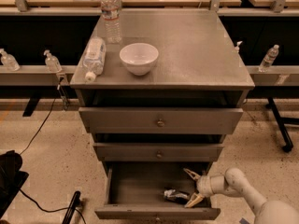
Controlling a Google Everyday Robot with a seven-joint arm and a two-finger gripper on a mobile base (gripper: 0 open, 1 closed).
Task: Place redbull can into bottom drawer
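The bottom drawer of the grey cabinet is pulled open. The redbull can lies on its side on the drawer floor, near the front right. My gripper is inside the drawer at the right, just right of the can. Its two fingers are spread wide apart and hold nothing. The lower finger tip sits close beside the can. The white arm reaches in from the lower right.
On the cabinet top stand a white bowl, an upright water bottle and a bottle lying down. The two upper drawers are partly pulled out. Small bottles sit on side shelves. A dark bag lies at the left.
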